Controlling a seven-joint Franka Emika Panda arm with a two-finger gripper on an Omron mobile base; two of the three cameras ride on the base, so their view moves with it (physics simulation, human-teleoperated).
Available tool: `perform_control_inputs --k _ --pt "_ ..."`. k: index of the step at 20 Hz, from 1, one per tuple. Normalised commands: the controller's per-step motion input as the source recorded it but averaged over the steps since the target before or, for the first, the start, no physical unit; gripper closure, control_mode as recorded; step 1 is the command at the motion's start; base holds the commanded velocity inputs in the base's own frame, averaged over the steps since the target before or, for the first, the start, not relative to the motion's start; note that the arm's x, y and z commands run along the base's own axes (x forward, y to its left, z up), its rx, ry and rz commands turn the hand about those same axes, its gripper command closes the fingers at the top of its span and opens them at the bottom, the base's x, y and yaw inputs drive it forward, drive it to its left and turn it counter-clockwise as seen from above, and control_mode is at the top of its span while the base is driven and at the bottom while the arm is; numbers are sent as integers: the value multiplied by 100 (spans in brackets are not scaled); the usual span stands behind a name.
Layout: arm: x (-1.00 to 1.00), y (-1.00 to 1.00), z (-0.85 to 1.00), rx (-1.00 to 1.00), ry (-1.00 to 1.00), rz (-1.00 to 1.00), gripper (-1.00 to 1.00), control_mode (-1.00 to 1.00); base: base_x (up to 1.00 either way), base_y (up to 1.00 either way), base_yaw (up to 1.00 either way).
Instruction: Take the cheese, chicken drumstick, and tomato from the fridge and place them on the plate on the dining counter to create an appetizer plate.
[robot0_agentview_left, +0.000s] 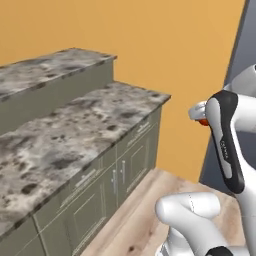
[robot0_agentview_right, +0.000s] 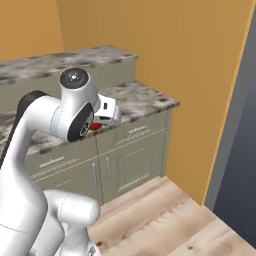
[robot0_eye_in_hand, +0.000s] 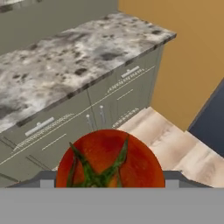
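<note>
Tomato (robot0_eye_in_hand: 109, 159) sits between the jaws, which are clamped on it at a wide spread; in the hand view its red skin and green stem leaves face the camera, low in the frame. In the left base view a small red-orange part of it (robot0_agentview_left: 202, 121) shows just beside the arm's dark-jointed link, and in the right base view a red sliver (robot0_agentview_right: 95, 126) shows under the white hand. The tomato is in the air, off every surface, above the wooden floor (robot0_agentview_right: 165, 215) in front of the cabinets.

Orange wall (robot0_agentview_left: 170, 45) closes the scene behind. A two-level marble-topped counter (robot0_agentview_left: 60, 135) runs along it: the lower level ends in a corner near the wall, and the upper level (robot0_agentview_left: 45, 70) steps up behind the lower one. Olive-beige cabinet doors and drawers (robot0_eye_in_hand: 109, 100) with light bar handles fill the front below the lower edge. A dark grey panel (robot0_agentview_right: 240, 150) stands at the right edge of the right base view, beside the wall.
</note>
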Motion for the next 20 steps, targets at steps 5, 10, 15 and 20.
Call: perform_control_inputs --k 5,10,15,20 --pt "0 0 0 0 0 0 100 100 10 0 -37" --pt "0 0 0 0 0 0 100 100 -17 -8 -46" --pt "0 0 0 0 0 0 100 100 -59 -2 -45" --pt "0 0 0 0 0 0 100 100 -99 2 -41"
